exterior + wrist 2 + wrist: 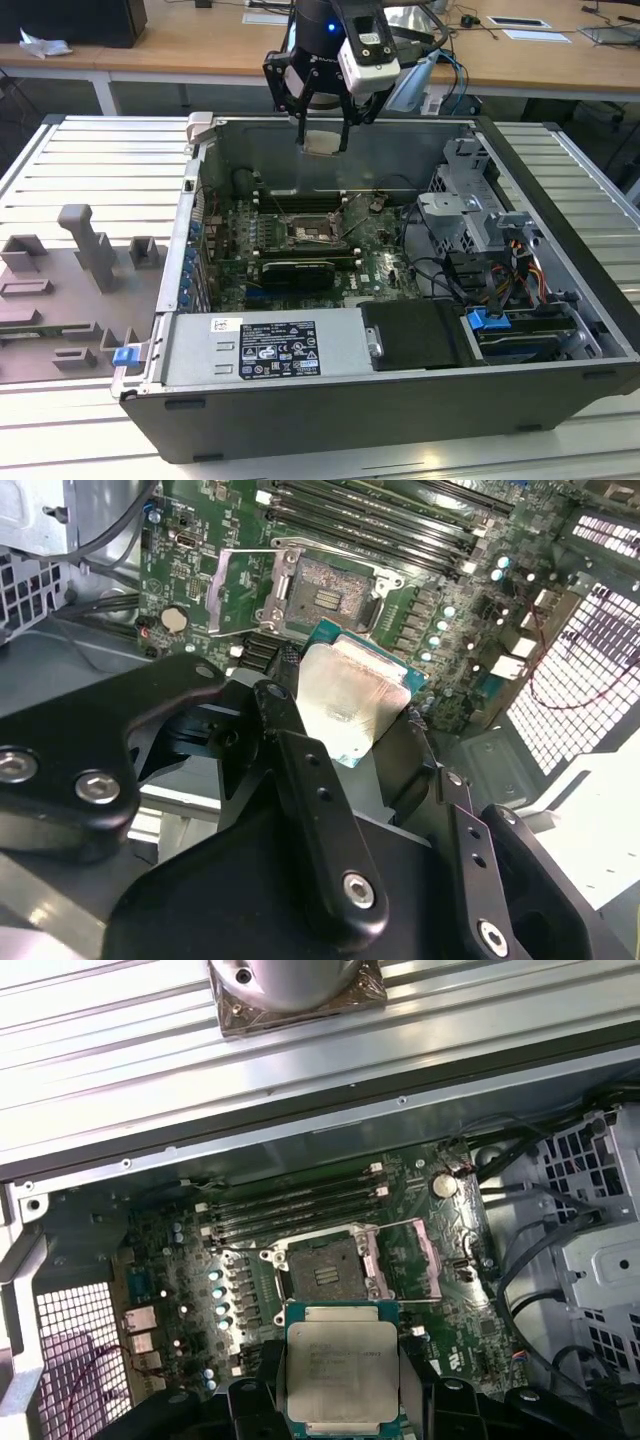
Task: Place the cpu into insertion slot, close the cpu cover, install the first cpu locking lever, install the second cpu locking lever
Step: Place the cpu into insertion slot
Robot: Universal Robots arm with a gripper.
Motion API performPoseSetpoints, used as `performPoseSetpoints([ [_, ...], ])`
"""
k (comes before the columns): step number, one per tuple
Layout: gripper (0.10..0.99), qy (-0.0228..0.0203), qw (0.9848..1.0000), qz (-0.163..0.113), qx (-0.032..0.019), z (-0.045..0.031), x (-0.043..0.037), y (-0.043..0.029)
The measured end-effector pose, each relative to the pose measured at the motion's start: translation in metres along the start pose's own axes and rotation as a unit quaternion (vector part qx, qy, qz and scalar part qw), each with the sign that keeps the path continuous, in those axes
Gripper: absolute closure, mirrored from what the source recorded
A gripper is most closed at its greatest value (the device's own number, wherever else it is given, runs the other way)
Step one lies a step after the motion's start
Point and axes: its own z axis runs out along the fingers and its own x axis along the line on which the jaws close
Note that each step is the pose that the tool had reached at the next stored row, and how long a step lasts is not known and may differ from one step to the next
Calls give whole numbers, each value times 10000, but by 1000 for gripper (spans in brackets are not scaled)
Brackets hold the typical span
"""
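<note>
My gripper (322,142) hangs high over the back of the open computer case, shut on the cpu (323,139). Both wrist views show the cpu (342,1365) (350,695) as a flat silver-topped square on a green base, pinched at two opposite edges by the black fingers (268,1385) (283,725). Below it on the green board lies the insertion slot (311,232) (322,1266) (326,584), dark-centred and uncovered. The cpu cover (402,1256) (238,592), a silvery frame, stands swung open beside the slot.
Long black memory slots (300,1200) run beside the socket toward the case's back wall (330,150). A drive cage (470,205) with cables sits at the exterior view's right, a labelled power supply (265,350) in front. Grey fixtures (90,250) stand on the slatted table.
</note>
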Motion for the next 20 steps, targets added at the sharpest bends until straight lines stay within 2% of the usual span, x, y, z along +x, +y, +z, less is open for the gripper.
performPoseSetpoints([
  [12,545,-38,9991,420,-8,1,0,0],
  [20,545,-65,9974,719,-14,1,0,0],
])
